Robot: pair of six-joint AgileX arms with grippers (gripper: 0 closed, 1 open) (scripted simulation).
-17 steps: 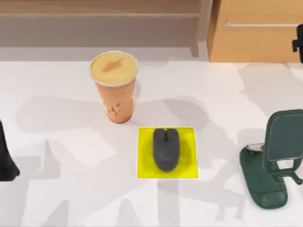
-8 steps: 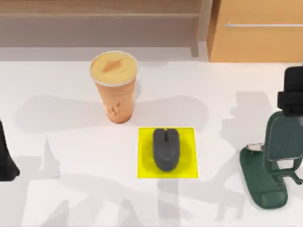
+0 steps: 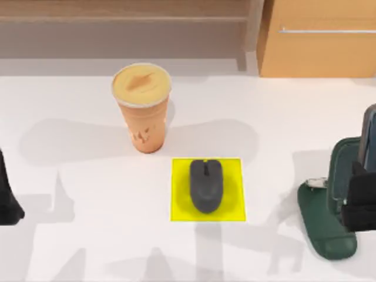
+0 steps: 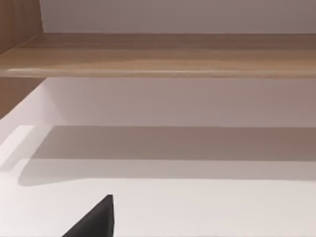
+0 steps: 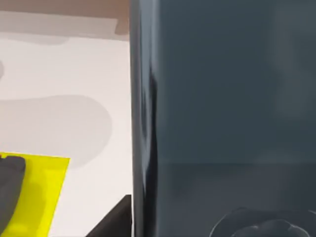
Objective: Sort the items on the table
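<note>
The right claw (image 3: 359,202) hangs over the green stand (image 3: 326,226) at the tabletop's right edge, carrying the phone (image 3: 369,138), whose slate edge stands up just in front of the stand's back plate. The wrist view is right up against the phone's flat face (image 5: 222,98), so a grip looks likely, though whether the fingers are pinching it or parted cannot be told. Holding it upright there makes sense: the stand is built to cradle a phone. Out from there, the mouse (image 3: 205,185) sits square on the yellow mat (image 3: 179,205), apparently its proper spot. Beyond it the cup (image 3: 142,111) stands upright on the bare tabletop (image 3: 70,176), clear of everything. The left claw (image 3: 7,197) waits parked at the left edge.
</note>
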